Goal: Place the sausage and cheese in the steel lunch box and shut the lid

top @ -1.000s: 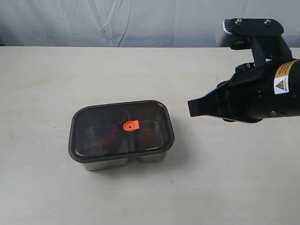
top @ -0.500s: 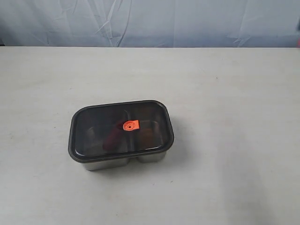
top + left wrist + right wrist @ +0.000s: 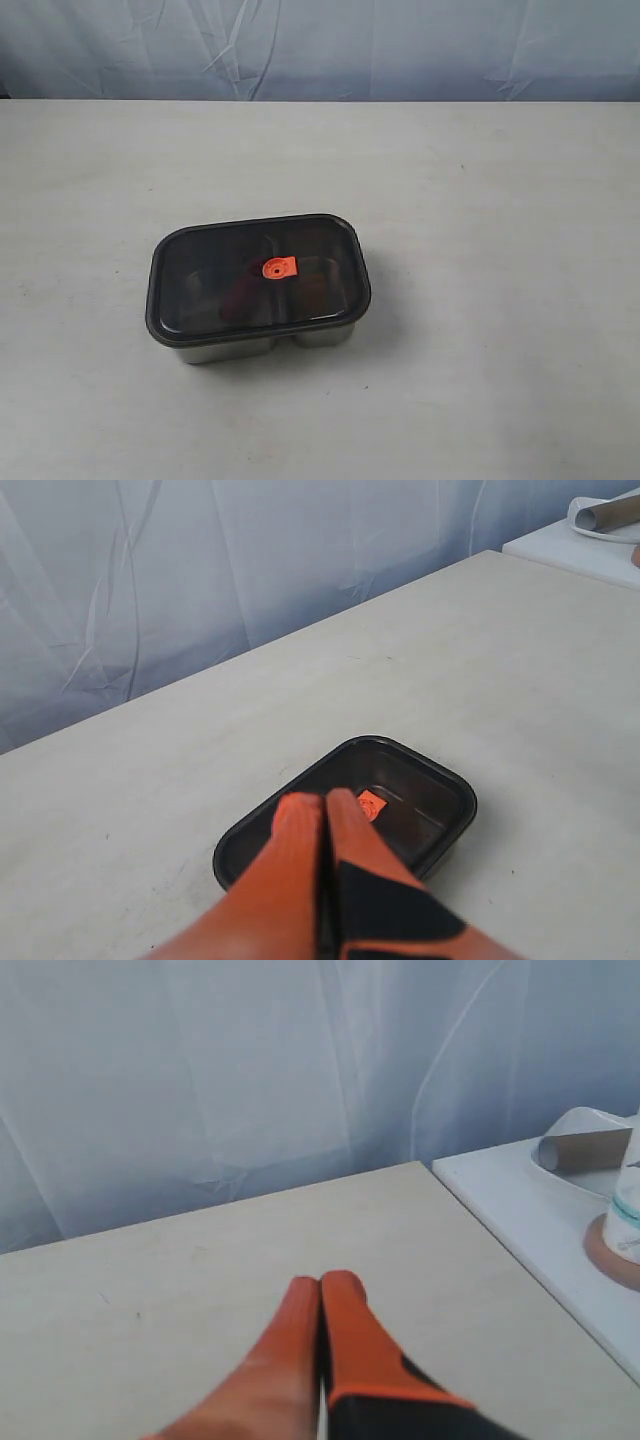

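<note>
Left end effector and right end effector are both pinched together, lid sitting on the steel lunch box.

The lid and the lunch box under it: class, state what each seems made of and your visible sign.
The lid: likely plastic, dark, smoky, translucent; dim shapes show through it. The steel lunch box: likely polished metal; silver wall with bright reflections.

no readable text, labels, or signs
</note>
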Robot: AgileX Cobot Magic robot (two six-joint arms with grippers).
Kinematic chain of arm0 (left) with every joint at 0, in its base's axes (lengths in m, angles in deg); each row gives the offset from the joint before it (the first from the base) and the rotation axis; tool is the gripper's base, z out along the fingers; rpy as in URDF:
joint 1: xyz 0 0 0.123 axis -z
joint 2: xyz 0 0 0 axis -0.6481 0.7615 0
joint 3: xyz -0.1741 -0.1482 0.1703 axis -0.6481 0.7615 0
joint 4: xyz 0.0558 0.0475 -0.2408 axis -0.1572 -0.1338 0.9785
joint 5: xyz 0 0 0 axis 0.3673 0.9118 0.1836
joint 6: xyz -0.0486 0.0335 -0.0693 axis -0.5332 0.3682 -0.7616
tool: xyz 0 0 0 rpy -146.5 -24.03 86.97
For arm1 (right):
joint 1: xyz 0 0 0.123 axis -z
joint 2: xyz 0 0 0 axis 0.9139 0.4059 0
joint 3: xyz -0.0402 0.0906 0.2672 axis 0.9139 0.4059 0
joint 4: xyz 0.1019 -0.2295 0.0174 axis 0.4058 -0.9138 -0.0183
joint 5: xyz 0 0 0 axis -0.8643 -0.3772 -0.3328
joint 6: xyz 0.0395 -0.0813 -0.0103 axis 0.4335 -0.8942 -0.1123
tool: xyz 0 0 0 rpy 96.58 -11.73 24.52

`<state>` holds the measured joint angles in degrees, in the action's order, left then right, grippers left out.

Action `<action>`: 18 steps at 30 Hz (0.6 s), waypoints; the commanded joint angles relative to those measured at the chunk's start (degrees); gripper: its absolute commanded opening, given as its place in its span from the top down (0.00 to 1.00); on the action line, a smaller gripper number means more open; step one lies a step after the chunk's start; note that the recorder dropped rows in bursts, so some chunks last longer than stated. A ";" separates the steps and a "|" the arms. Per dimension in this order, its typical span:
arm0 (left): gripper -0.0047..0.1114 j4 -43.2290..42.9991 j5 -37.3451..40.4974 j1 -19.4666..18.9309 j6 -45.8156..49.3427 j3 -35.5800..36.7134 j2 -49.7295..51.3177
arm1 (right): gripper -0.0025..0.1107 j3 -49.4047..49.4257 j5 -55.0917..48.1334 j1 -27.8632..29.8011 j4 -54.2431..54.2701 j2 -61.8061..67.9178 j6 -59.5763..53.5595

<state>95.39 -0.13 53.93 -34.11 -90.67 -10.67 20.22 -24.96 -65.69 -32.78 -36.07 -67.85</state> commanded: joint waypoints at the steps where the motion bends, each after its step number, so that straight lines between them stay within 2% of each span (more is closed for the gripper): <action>1: 0.96 0.27 0.03 0.24 -0.30 0.26 -0.19 | 0.98 12.42 12.01 1.00 1.19 -8.03 -0.45; 9: 0.96 0.27 0.03 0.24 -0.30 0.26 -0.19 | 0.98 26.49 8.19 8.26 6.33 -20.52 -0.45; 18: 0.96 0.27 0.03 0.24 -0.30 0.26 -0.19 | 0.98 32.25 7.36 9.29 7.83 -25.07 -3.86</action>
<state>95.39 -0.13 53.93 -34.11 -90.67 -10.67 51.45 -17.81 -56.64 -25.92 -60.22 -69.16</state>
